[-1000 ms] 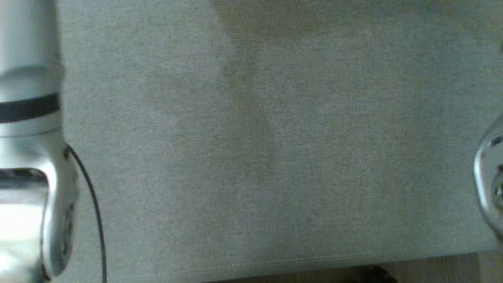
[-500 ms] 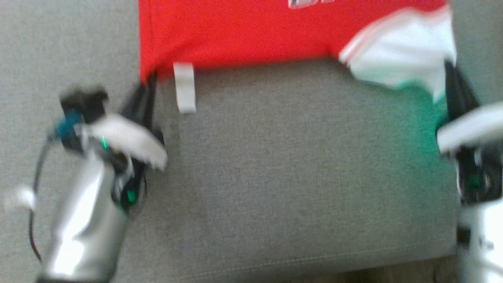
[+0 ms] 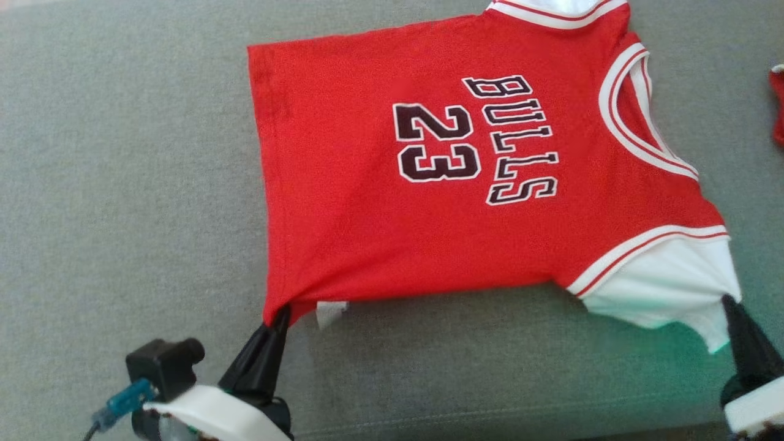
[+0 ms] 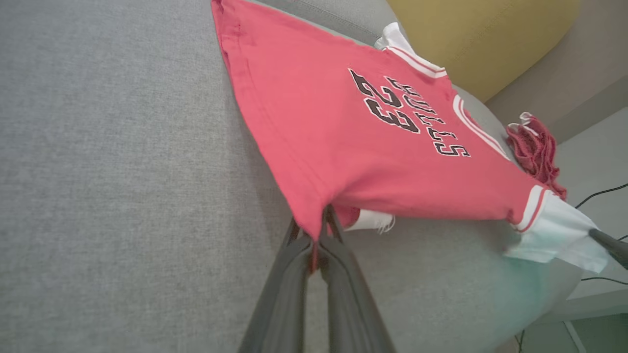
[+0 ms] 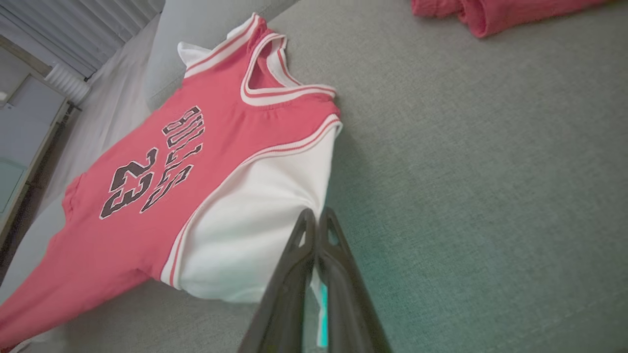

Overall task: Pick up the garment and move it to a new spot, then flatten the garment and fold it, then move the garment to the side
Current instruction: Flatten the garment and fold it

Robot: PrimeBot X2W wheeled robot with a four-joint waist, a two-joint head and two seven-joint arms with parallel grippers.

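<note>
Left gripper (image 3: 280, 316) is pressed together on the near hem corner of the garment (image 3: 367, 214), with red cloth pinched between its two dark fingers; right gripper (image 3: 730, 304) is likewise closed, pinching the edge of the white sleeve (image 3: 667, 288) at the garment's near right corner; garment is a red jersey with white trim, lettered BULLS and 23 in black, printed side up; it lies spread on the grey sofa cushion (image 3: 122, 184), hem toward the robot's left, neck opening toward its right; near edge runs taut between the two grippers and sits a little raised off the cushion at both pinched corners, while the far part rests on the fabric; small white label (image 3: 331, 312) hangs below the hem just beside the left gripper; second red cloth item (image 3: 778, 104) lies on the cushion beyond the neck opening, apart from the garment; yellow cushion (image 4: 471, 34) stands behind the seat in the left wrist view.
</note>
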